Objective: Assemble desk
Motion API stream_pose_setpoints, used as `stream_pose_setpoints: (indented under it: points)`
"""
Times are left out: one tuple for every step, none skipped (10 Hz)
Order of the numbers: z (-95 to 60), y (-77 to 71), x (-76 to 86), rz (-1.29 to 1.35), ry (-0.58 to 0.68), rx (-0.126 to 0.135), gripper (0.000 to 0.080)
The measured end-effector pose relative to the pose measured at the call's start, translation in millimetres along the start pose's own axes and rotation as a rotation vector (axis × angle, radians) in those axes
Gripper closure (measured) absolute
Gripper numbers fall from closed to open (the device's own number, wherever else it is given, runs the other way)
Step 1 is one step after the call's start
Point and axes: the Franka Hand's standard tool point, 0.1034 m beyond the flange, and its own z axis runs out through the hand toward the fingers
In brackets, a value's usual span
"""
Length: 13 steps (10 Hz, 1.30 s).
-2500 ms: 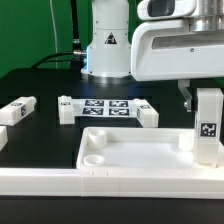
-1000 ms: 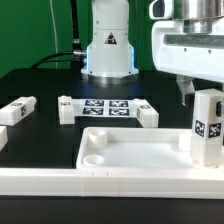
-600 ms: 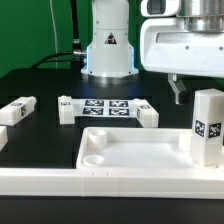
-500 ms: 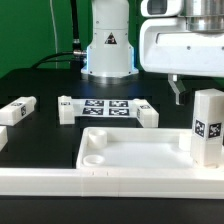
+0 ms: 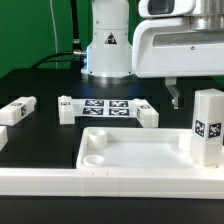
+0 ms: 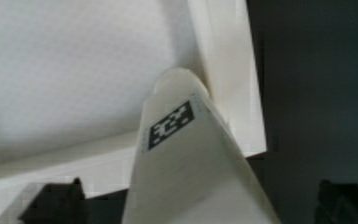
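The white desk slab (image 5: 135, 152) lies rim-up at the front. One square white leg (image 5: 207, 124) with a tag stands upright in its corner socket at the exterior view's right. My gripper (image 5: 188, 97) hangs just above and behind that leg, open and holding nothing; one dark finger (image 5: 171, 97) shows to the left of the leg. In the wrist view the leg (image 6: 190, 150) rises between my two dark fingers (image 6: 51, 203), with gaps on both sides, over the slab (image 6: 69, 70).
The marker board (image 5: 108, 106) lies behind the slab with a loose leg at each end (image 5: 66, 108) (image 5: 147, 112). Another loose leg (image 5: 17, 111) lies at the far left. The arm's base (image 5: 108, 45) stands at the back. A white rail (image 5: 60, 182) runs along the front.
My gripper has let go of the upright leg. The leg stays standing in the socket.
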Motion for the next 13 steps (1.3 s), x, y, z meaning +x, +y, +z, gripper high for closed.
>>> stream_pose_setpoints:
  points:
    - [0.3, -0.6, -0.3, -0.07, 0.0, 0.0, 0.0151]
    - [0.3, -0.6, -0.3, -0.129, 0.0, 0.0, 0.0151]
    - [0.0, 0.0, 0.1, -0.247, 0.001, -0.006, 0.0151]
    - [0.0, 0.5, 0.3, -0.321, 0.001, -0.012, 0.0151]
    - [0.0, 0.5, 0.3, -0.335, 0.001, -0.011, 0.0151]
    - [0.1, 0.5, 0.2, -0.333, 0.001, -0.011, 0.0239]
    - [0.1, 0.6, 0.2, -0.333, 0.001, -0.011, 0.0421]
    - [0.1, 0.6, 0.2, -0.33, 0.001, -0.011, 0.0421]
    - [0.1, 0.8, 0.3, -0.313, 0.001, -0.011, 0.0511]
    - [0.1, 0.8, 0.3, -0.314, 0.001, -0.011, 0.0511]
    - [0.1, 0.7, 0.3, -0.295, 0.001, -0.01, 0.0511]
    - [0.0, 1.3, 0.5, -0.215, 0.001, -0.009, 0.0511]
    - [0.2, 1.9, 0.7, -0.104, 0.001, -0.005, 0.0511]
